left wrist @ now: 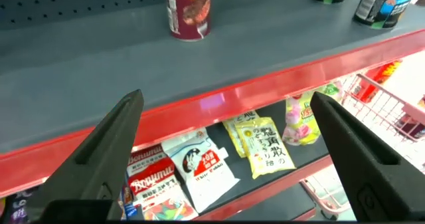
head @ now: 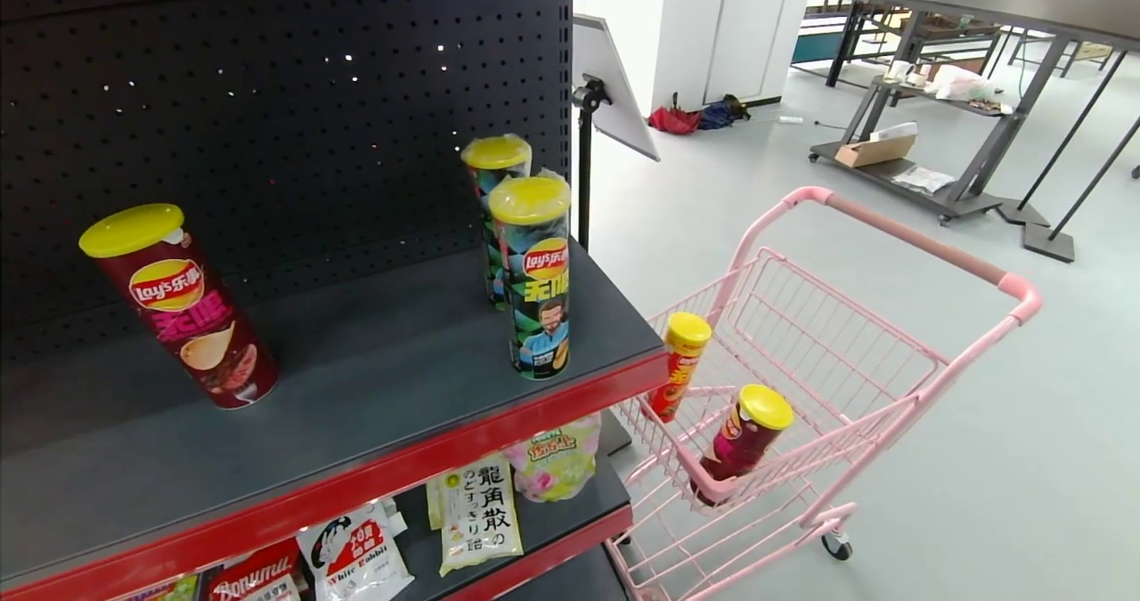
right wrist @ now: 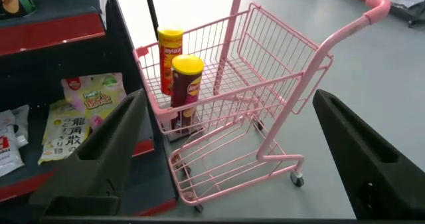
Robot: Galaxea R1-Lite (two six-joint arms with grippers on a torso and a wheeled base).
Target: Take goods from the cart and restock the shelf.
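A pink cart (head: 917,243) stands to the right of the shelf (head: 383,387). Two yellow-lidded chip cans lean in its basket, a red one (head: 679,365) and a maroon one (head: 744,441). On the upper shelf board a maroon can (head: 191,316) stands at the left, and two green-and-black cans (head: 539,294) stand one behind the other at the right end. My left gripper (left wrist: 226,98) is open and empty, level with the shelf's red front edge (left wrist: 219,101). My right gripper (right wrist: 229,94) is open and empty back from the cart (right wrist: 352,28), pointing towards it, with the red can (right wrist: 169,58) and maroon can (right wrist: 186,84) ahead of it.
Snack bags (head: 472,512) lie on the lower shelf under the red edge. A tilted sign on a stand (head: 614,85) rises behind the shelf's right end. Metal racks (head: 935,138) stand at the back right, with open grey floor to the right of the cart.
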